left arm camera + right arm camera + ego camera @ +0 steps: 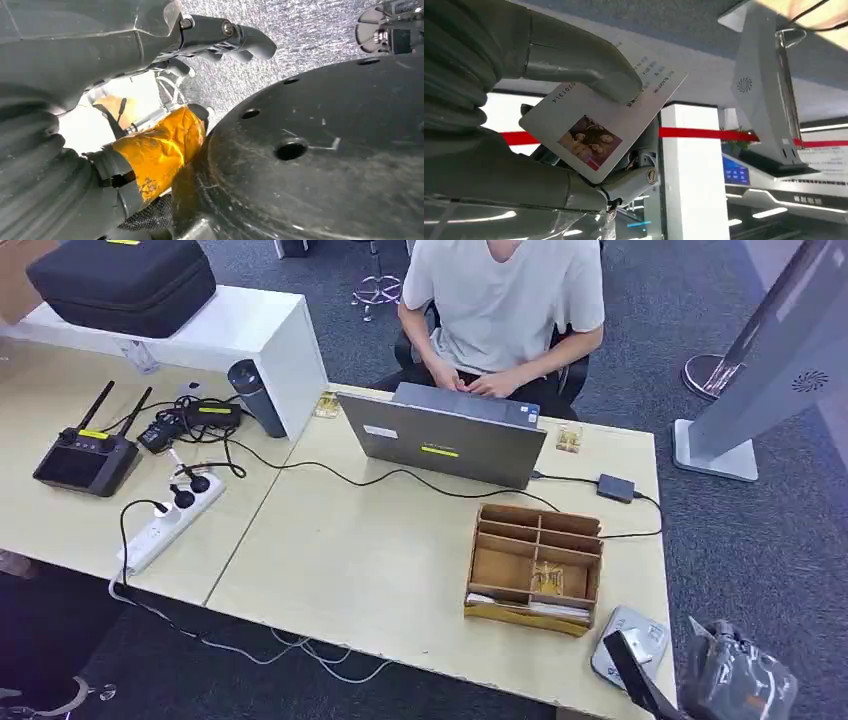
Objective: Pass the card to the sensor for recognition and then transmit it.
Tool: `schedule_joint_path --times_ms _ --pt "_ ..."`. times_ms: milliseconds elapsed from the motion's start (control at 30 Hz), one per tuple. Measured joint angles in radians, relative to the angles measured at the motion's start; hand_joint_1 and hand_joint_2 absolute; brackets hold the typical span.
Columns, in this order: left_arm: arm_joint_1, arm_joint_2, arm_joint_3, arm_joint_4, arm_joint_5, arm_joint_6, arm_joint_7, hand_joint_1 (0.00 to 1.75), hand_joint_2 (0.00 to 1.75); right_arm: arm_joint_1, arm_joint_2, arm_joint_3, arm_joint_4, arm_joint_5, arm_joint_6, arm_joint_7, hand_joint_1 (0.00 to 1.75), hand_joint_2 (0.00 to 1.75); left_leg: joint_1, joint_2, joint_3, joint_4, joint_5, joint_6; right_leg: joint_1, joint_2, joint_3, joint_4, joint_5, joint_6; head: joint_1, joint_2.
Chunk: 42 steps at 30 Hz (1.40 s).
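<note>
Between thumb and fingers of right robot hand (589,125): card (601,122), pinched flat. Sensor (628,642) lay just beside, on tabletop (380,570); advisable to present card face squarely. Left robot hand (150,100) state indeterminable.

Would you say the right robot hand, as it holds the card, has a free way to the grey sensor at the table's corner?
Probably yes. The right robot hand holds the card, and in the head view nothing lies on the grey sensor; the wooden organizer stands beside it, not over it.

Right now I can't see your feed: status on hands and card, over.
Right hand holds the card, thumb pressed on its face. Left hand low, fingers unclear. Card reader at desk corner, path unobstructed.
</note>
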Motion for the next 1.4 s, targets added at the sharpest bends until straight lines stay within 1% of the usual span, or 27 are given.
schedule_joint_path --times_ms 200,400,600,767,800,833,900,933,967,1033,1100,1133,1167,1267,1400 --pt "0.001 -0.005 0.015 0.002 0.013 0.012 0.003 0.0 1.75 0.025 0.002 0.116 -0.024 0.0 0.032 0.017 1.75 1.75 0.0 0.0 0.0 0.0 0.0 0.0 0.0 0.0 0.0 0.0 0.0 0.0 0.0 0.0" --pt "0.002 -0.011 0.03 0.004 0.024 0.027 0.004 0.0 1.75 0.058 0.007 0.201 -0.053 0.0 0.058 0.03 1.75 1.75 0.0 0.0 0.0 0.0 0.0 0.0 0.0 0.0 0.001 0.0 0.0 0.0 0.0 0.0" --pt "0.004 -0.013 0.034 0.005 0.036 0.032 0.004 0.0 1.75 0.088 0.016 0.252 -0.072 0.0 0.071 0.038 1.75 1.75 0.0 0.0 0.0 0.0 0.0 0.0 0.0 0.0 0.0 0.0 0.0 0.0 0.0 0.0" --pt "0.004 -0.018 0.037 0.005 0.039 0.04 0.004 0.0 1.75 0.106 0.024 0.274 -0.077 0.0 0.081 0.049 1.75 1.75 0.0 0.0 0.0 0.0 0.0 0.0 0.0 0.0 0.0 0.0 0.0 0.0 0.0 0.0" --pt "0.004 -0.018 0.039 0.005 0.039 0.039 0.004 0.0 1.75 0.108 0.026 0.275 -0.074 0.0 0.074 0.043 1.75 1.75 0.0 0.0 0.0 0.0 0.0 0.0 0.0 0.0 0.0 0.0 0.0 0.0 0.0 0.0" --pt "0.004 -0.018 0.039 0.005 0.037 0.037 0.004 0.0 1.75 0.105 0.031 0.268 -0.055 0.0 0.048 0.02 1.75 1.75 0.0 0.0 0.0 0.0 0.0 0.0 0.0 0.0 0.0 0.0 0.0 0.0 0.0 0.0" --pt "0.004 -0.018 0.039 0.007 0.03 0.029 0.004 0.0 1.75 0.078 0.048 0.225 0.023 -0.001 -0.035 -0.049 1.75 1.75 0.0 0.001 0.001 0.0 0.0 0.0 0.0 0.001 0.0 0.0 0.0 0.0 0.0 0.0" --pt "0.003 -0.018 0.039 0.008 0.029 0.026 0.004 0.0 1.75 0.06 0.058 0.181 0.082 -0.001 -0.08 -0.1 1.75 1.75 0.0 0.001 0.001 0.0 0.0 0.0 0.0 0.001 0.001 0.0 0.0 0.0 0.0 0.0" --pt "0.003 -0.018 0.039 0.008 0.026 0.023 0.004 0.0 1.75 0.044 0.066 0.14 0.124 -0.001 -0.109 -0.132 1.75 1.75 0.0 0.0 0.001 0.0 0.0 0.0 0.0 0.0 0.001 0.0 0.001 0.001 0.0 0.0" --pt "0.004 -0.017 0.039 0.008 0.021 0.018 0.004 0.0 1.75 0.014 0.077 0.062 0.203 -0.001 -0.147 -0.16 1.75 1.75 0.0 0.0 0.001 0.0 0.0 0.0 0.0 -0.001 0.002 0.0 0.001 0.001 0.0 0.0" --pt "0.003 -0.016 0.039 0.009 0.017 0.016 0.004 0.0 1.75 -0.008 0.08 0.01 0.256 -0.001 -0.156 -0.161 1.75 1.75 -0.001 0.0 0.001 0.0 0.0 0.0 -0.001 0.0 0.002 0.0 0.001 0.001 0.0 0.0" --pt "0.003 -0.016 0.039 0.009 0.016 0.015 0.004 0.0 1.75 -0.018 0.08 -0.011 0.276 0.0 -0.17 -0.158 1.75 1.75 -0.001 0.0 0.001 0.0 0.0 0.0 -0.001 0.001 0.002 0.0 0.001 0.001 0.0 0.0" --pt "0.003 -0.014 0.039 0.009 0.015 0.014 0.004 0.0 1.75 -0.027 0.08 -0.022 0.287 0.0 -0.168 -0.148 1.75 1.75 -0.001 0.0 0.002 0.0 0.0 0.0 -0.001 0.001 0.002 0.0 0.001 0.001 0.0 0.0" --pt "0.003 -0.012 0.039 0.009 0.011 0.007 0.004 0.0 1.75 -0.048 0.08 -0.054 0.298 0.0 -0.143 -0.111 1.75 1.75 0.0 0.0 0.002 0.0 0.0 0.0 -0.001 0.0 0.003 0.0 0.001 0.001 0.0 0.0" --pt "0.003 -0.011 0.039 0.009 0.009 0.006 0.004 0.0 1.75 -0.064 0.08 -0.087 0.285 0.0 -0.113 -0.105 1.75 1.75 0.0 0.001 0.003 0.0 0.0 0.0 -0.001 0.001 0.003 0.0 0.001 0.001 0.0 0.0"
